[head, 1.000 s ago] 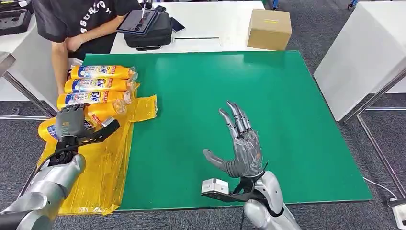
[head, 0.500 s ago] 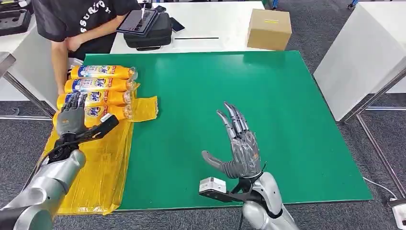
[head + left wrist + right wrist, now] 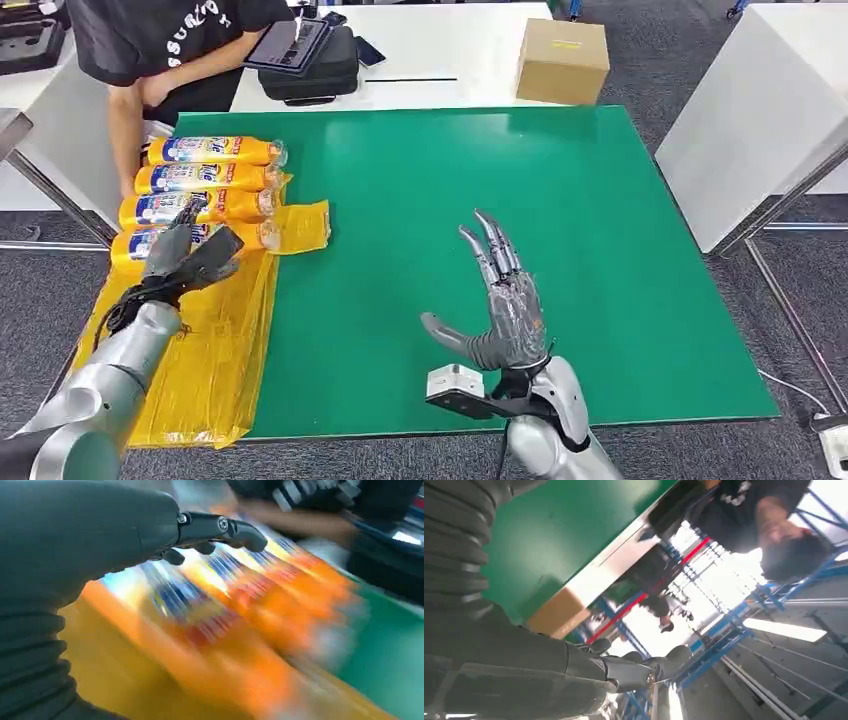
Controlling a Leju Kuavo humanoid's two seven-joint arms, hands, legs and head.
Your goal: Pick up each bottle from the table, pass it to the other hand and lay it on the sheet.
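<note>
Four bottles [image 3: 205, 180] lie side by side in a row at the far left of the green table [image 3: 560, 250], caps pointing right. The nearer ones rest on the yellow sheet [image 3: 225, 340]; the farthest appears to lie at or just beyond its far edge. Each bottle is a long orange-yellow cylinder with a blue and white printed label and a pale cap. The skin looks glossy and smooth, so judge it slippery; a round body is also likely to roll when nudged. Weight cannot be judged. The best hold is probably around the mid-body, across the label, not at the narrower cap end.

The sheet is thin, crinkled plastic film, soft and easily dragged. The table surface is flat and matte.

The left hand [image 3: 190, 255] hovers over the nearest bottle [image 3: 150, 240], fingers loosely extended, holding nothing; the left wrist view is motion-blurred. The right hand [image 3: 500, 310] is raised over the table's near middle, fingers straight and slightly apart, thumb out, empty.
</note>
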